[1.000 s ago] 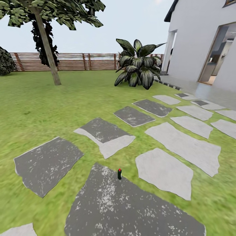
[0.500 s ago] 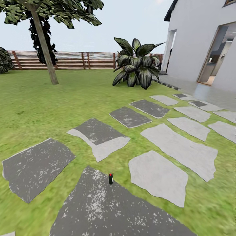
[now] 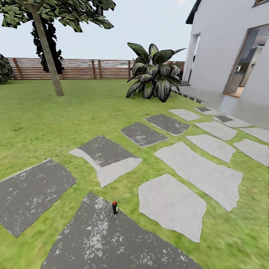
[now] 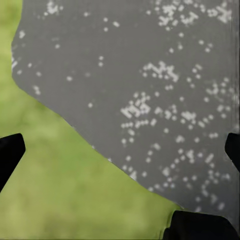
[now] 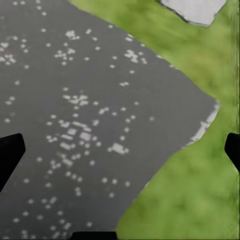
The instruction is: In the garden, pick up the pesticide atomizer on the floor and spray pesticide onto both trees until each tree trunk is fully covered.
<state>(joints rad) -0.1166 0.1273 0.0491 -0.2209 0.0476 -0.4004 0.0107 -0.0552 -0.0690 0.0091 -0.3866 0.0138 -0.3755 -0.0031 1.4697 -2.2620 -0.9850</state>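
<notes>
The pesticide atomizer (image 3: 115, 208) stands upright on the dark paving stone (image 3: 112, 243), near its far edge by the grass (image 3: 45, 123). Left gripper (image 4: 120, 145) and right gripper (image 5: 120, 145) hang spread wide, empty, above that stone

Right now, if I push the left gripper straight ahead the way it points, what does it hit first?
Probably the ground: the left gripper points down at the edge where a dark speckled paving stone meets grass, and nothing lies between. How far down is hard to judge.
</notes>
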